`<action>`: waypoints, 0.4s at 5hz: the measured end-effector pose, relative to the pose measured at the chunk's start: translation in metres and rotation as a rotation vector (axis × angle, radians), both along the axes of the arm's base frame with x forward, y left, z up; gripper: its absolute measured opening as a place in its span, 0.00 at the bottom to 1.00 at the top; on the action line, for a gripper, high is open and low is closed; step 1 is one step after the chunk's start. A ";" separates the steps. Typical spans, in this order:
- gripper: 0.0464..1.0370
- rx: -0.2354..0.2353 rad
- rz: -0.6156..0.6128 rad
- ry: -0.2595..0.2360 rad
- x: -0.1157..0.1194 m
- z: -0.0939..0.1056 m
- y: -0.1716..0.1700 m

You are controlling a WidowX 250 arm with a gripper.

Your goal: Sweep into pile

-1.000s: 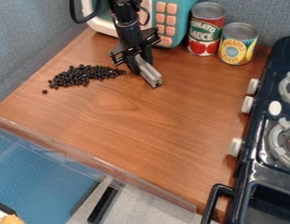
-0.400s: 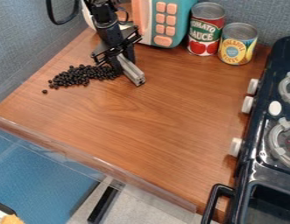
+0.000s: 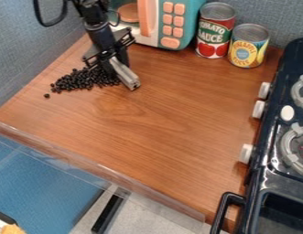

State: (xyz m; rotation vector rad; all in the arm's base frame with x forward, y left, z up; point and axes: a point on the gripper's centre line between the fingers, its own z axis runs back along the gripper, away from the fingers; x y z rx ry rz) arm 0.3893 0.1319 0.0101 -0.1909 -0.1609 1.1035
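Black beans (image 3: 80, 80), by the look of them, spread in the upper left of the frame on the wooden surface (image 3: 159, 119).
You have the jaws clenched on a grey bar (image 3: 125, 74) at the right end of the spread, so push with that instead of pinching at the beans. Each should be light, hard and smooth, ready to roll at a nudge and scatter if you rush; together they'll likely give like loose gravel and spill round the bar's ends. Take your hold on the bar, firm and up from its free end, since it may twist under side load. Keep its flank low, and mind the stray bean (image 3: 46, 96) at the spread's lower left.
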 end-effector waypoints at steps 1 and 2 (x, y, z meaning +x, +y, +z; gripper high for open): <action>0.34 -0.011 0.018 -0.001 -0.009 0.002 0.006; 0.34 -0.027 0.037 -0.003 -0.018 0.001 0.011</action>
